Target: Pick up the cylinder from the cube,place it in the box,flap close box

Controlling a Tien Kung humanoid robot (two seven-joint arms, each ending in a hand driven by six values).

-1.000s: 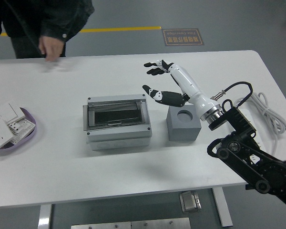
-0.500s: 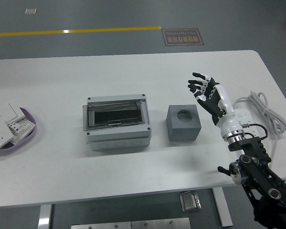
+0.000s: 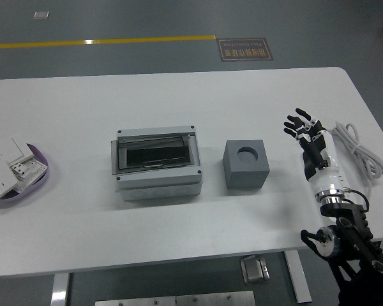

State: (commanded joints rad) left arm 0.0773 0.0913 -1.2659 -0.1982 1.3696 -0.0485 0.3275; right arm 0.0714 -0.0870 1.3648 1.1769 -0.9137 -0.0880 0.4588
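We list the right hand [image 3: 304, 134] first: raised over the table's right side, fingers [image 3: 298, 123] spread and relaxed, holding nothing, its white forearm running down to the black arm at the lower right corner. Just beyond it we note a coiled white cable [image 3: 360, 150] on the table [image 3: 179, 95]. Well to its left we record the grey cube [image 3: 246, 164], its round top socket showing no cylinder. Beside that, further left, we enter the grey box [image 3: 157, 163], its dark flap lying shut. We cannot see the cylinder anywhere. At the far left edge we log a purple tray [image 3: 25, 175] of white switch plates [image 3: 3, 166].
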